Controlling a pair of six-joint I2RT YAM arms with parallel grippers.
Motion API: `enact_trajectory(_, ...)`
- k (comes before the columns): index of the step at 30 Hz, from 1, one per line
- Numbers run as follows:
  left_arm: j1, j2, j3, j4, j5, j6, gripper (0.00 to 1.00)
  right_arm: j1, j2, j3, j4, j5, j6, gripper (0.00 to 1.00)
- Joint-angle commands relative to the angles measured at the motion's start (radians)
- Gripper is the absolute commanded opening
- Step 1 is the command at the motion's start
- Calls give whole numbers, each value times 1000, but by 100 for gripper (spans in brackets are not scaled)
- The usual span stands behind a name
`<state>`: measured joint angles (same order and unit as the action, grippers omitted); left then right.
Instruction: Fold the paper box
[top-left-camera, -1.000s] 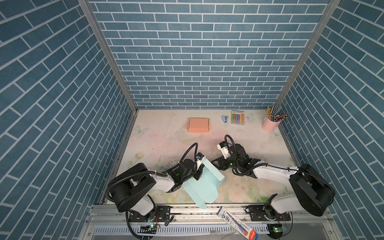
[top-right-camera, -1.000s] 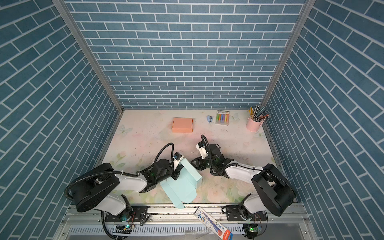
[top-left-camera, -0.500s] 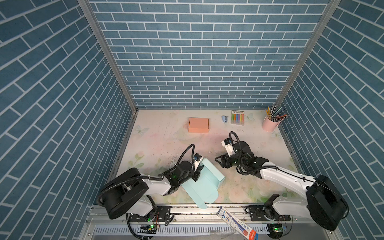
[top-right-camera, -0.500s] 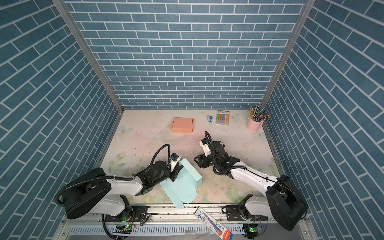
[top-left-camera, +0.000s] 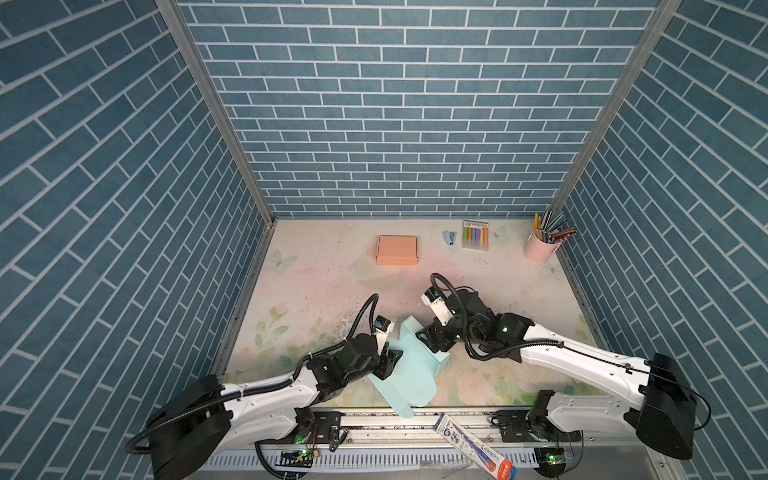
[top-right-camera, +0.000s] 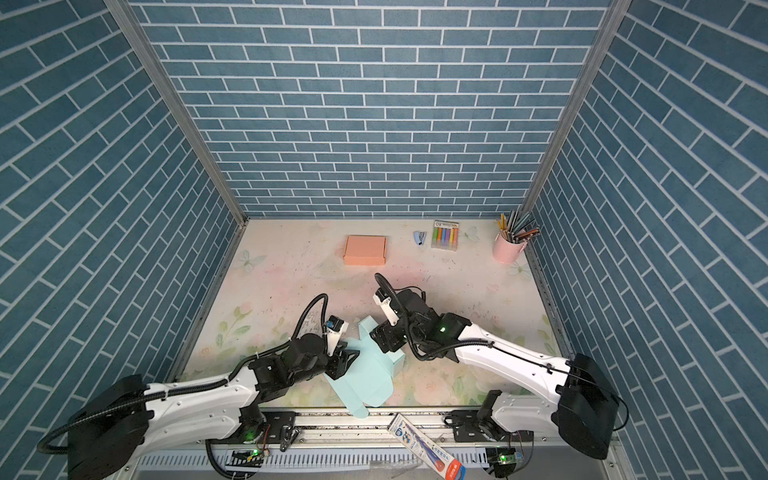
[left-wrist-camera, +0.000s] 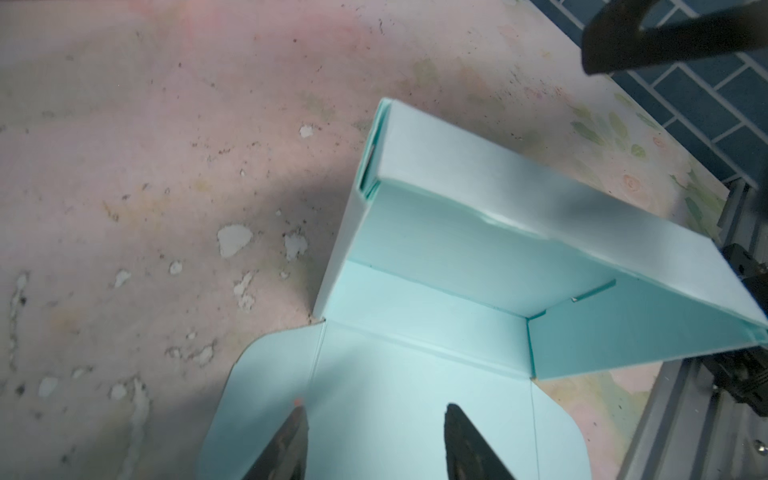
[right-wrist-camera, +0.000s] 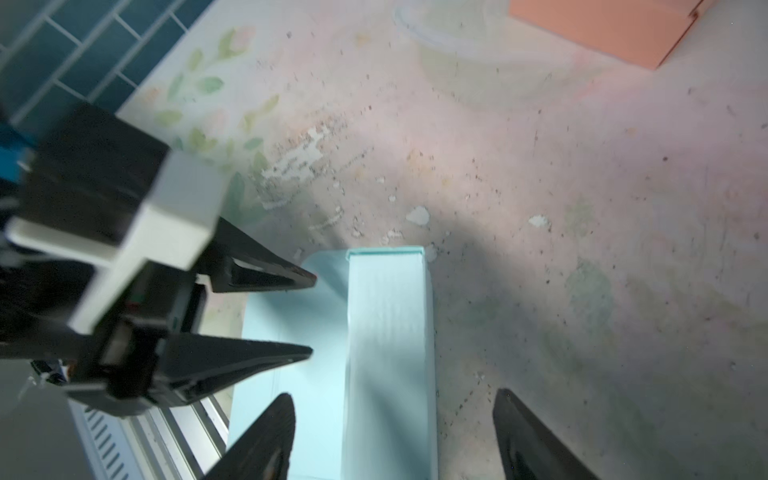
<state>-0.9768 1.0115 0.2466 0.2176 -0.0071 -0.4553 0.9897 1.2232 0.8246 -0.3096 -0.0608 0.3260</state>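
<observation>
The light teal paper box (top-left-camera: 411, 365) (top-right-camera: 370, 374) lies half folded at the table's front centre, with one long side wall standing and its flat panels spread toward the front rail. My left gripper (top-left-camera: 392, 361) (left-wrist-camera: 374, 411) is open just above the flat panel (left-wrist-camera: 415, 353), nothing between its fingers. My right gripper (top-left-camera: 428, 336) (right-wrist-camera: 395, 397) is open and straddles the upright wall (right-wrist-camera: 386, 332), with a gap on both sides. The right wrist view also shows the left gripper (right-wrist-camera: 311, 313) beside that wall.
A closed orange box (top-left-camera: 397, 250) sits at the back centre, with a small blue stapler (top-left-camera: 449, 237), a marker pack (top-left-camera: 475, 235) and a pink pencil cup (top-left-camera: 540, 249) to its right. A long printed carton lies on the front rail. The teal box's front flap overhangs the table edge.
Both grippers have opened wider. The left one has let go of the box edge and drawn back toward the front. The right one has risen over the standing wall.
</observation>
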Motion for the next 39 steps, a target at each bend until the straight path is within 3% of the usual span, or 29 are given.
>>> enact_trajectory(1,-6,-88,8,-236,-26,-157,55,13,14,29,-77,58,-43,77)
enact_trajectory(9,2,-276,35,-438,-80,-269,60,35,73,33,-61,42,-53,77)
enact_trajectory(20,35,-359,82,-585,-102,-356,62,18,104,16,-50,98,-27,69)
enact_trajectory(31,60,-393,91,-602,-79,-398,65,-180,-14,-127,107,-119,33,57)
enact_trajectory(36,62,-385,73,-524,-10,-425,87,-273,-49,-184,162,-201,45,53)
enact_trajectory(39,61,-366,32,-438,32,-462,88,-327,-67,-214,197,-249,57,52)
